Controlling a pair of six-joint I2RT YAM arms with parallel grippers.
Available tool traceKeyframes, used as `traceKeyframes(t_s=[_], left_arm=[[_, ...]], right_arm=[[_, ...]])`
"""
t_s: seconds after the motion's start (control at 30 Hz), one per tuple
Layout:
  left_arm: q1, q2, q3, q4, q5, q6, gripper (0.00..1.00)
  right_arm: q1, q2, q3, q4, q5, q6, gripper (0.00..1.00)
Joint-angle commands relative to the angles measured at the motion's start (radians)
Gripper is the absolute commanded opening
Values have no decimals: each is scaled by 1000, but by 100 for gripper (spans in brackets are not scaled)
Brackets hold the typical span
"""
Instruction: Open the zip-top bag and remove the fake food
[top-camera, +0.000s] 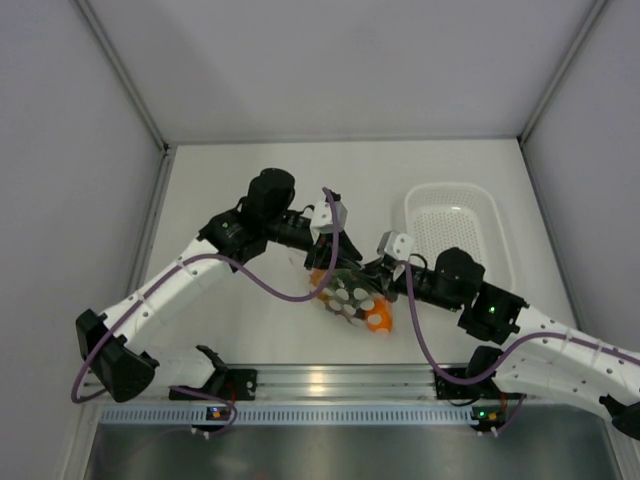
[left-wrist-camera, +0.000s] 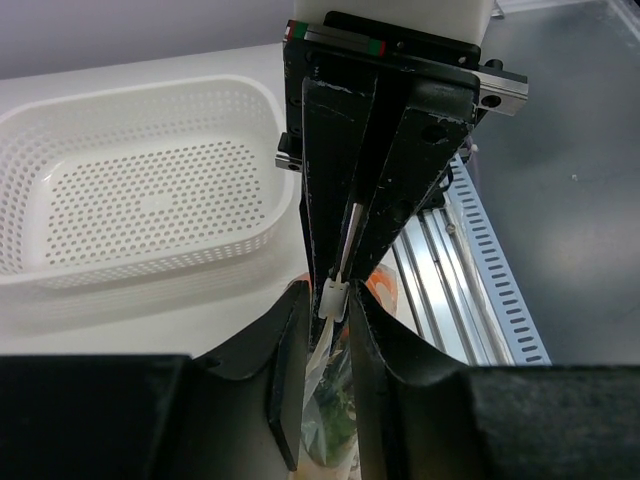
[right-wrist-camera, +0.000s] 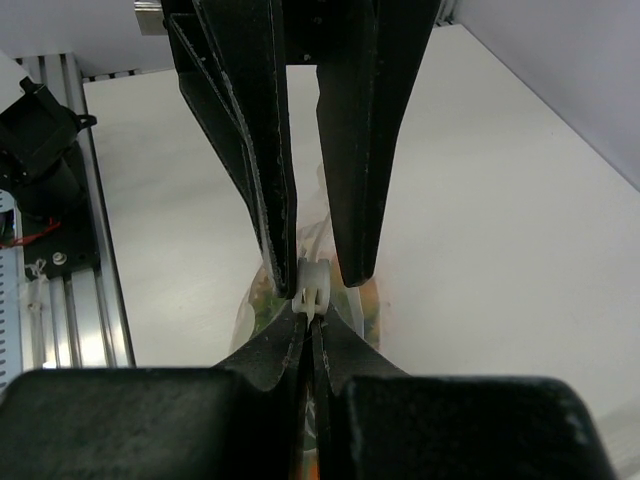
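We see the white counter (top-camera: 250, 330) filling the middle of the top view, with the white perforated basket (top-camera: 455, 225) on it right of centre. The left arm (top-camera: 180, 275) comes in from lower left and the right arm (top-camera: 560, 350) from lower right; they meet at frame centre. The zip-top bag (top-camera: 345, 295) is there, just lower left of the basket and apart from it, its clear film crumpled; we cannot tell if it rests on the counter or hangs. The fake food (top-camera: 377, 318) is inside it: orange at the bag's lower right end, green showing through the film in the left wrist view. The right claw (right-wrist-camera: 310, 325) is closed, pinching the bag's top edge at a small white tab (right-wrist-camera: 312, 283). The left claw (left-wrist-camera: 330, 310) faces it with jaws apart, tab and top edge between them
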Motion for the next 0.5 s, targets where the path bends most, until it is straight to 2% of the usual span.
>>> traceKeyframes(t_s=[0.0, 0.07, 0.1, 0.17, 0.47], left_arm=[[-1, 1, -6, 32, 45, 36, 29], [-1, 1, -9, 32, 47, 37, 25], [-1, -1, -9, 32, 42, 39, 12], [-1, 5, -9, 32, 33, 36, 2], [9, -18, -43, 32, -64, 60, 0]], right_arm=[[-10, 1, 39, 11, -8, -8, 0], [-12, 4, 40, 11, -7, -8, 0], [-12, 1, 40, 11, -4, -9, 0], [-12, -1, 42, 11, 2, -8, 0], [-10, -27, 39, 14, 68, 6, 0]])
